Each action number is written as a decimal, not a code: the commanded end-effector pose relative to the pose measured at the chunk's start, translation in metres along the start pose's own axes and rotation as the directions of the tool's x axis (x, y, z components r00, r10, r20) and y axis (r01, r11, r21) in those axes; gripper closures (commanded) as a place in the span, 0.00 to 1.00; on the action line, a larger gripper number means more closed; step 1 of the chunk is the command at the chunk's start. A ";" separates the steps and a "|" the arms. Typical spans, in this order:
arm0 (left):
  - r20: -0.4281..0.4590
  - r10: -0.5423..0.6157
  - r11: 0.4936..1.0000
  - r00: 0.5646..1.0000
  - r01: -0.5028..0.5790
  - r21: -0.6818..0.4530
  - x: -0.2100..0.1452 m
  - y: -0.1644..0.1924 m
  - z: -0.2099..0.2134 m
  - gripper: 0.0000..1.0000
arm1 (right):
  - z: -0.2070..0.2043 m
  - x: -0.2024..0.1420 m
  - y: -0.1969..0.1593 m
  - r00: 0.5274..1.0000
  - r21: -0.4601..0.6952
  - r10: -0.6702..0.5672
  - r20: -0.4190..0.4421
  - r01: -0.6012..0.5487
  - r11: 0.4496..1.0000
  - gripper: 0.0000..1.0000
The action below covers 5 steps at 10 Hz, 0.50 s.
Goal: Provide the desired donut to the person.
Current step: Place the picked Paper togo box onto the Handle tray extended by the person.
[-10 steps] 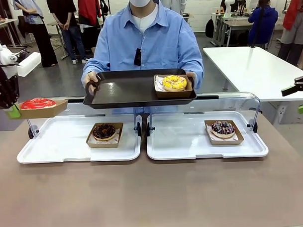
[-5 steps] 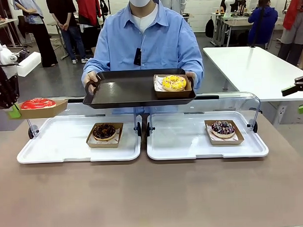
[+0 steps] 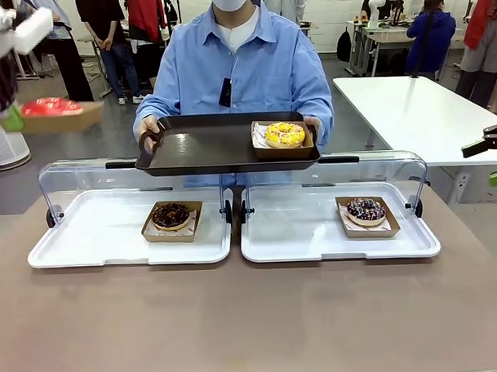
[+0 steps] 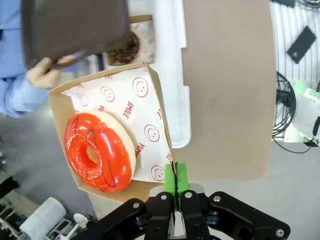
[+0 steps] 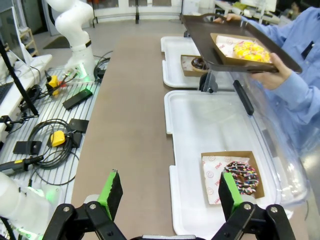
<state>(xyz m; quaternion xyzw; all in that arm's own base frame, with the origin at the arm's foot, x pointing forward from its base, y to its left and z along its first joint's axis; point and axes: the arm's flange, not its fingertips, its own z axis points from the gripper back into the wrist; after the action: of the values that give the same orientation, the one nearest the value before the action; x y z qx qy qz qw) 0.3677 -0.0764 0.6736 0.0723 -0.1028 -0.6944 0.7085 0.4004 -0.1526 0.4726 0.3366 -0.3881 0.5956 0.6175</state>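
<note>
Brown desk (image 3: 253, 316) separates the robot from the person (image 3: 236, 72), who holds out a black tray (image 3: 198, 147). High at its left, a flimsy cardboard boat (image 4: 56, 120) carries the light, soft, sticky red donut (image 4: 97, 152). The left tool (image 4: 175, 192) pinches one rim of the boat, so it needs keeping level. The right tool (image 5: 167, 197) gapes empty.

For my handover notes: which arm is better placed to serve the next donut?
Left. The left gripper is shut on the box with the red donut, lifted near the tray. The right gripper is open and empty.
</note>
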 end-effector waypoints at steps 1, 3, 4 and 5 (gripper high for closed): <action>0.064 -0.070 0.997 0.996 0.068 0.028 0.037 0.036 0.010 0.99 | 0.001 0.000 0.002 1.000 0.005 0.004 -0.003 -0.004 1.000 0.00; 0.139 -0.153 0.983 0.978 0.137 0.119 0.085 0.071 0.004 0.99 | 0.001 0.000 0.002 1.000 0.005 0.004 -0.003 -0.004 1.000 0.00; 0.149 -0.160 0.982 0.976 0.142 0.127 0.107 0.093 -0.007 0.99 | 0.001 0.000 0.002 1.000 0.005 0.004 -0.003 -0.004 1.000 0.00; 0.128 -0.152 0.981 0.980 0.134 0.137 0.122 0.110 -0.020 0.99 | 0.001 0.000 0.002 1.000 0.005 0.004 -0.003 -0.004 1.000 0.00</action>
<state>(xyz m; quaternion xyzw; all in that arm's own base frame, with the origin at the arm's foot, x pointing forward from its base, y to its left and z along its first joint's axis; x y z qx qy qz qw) 0.4604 -0.1940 0.6845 0.0748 -0.1892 -0.7399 0.6413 0.4004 -0.1526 0.4729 0.3363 -0.3882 0.5958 0.6174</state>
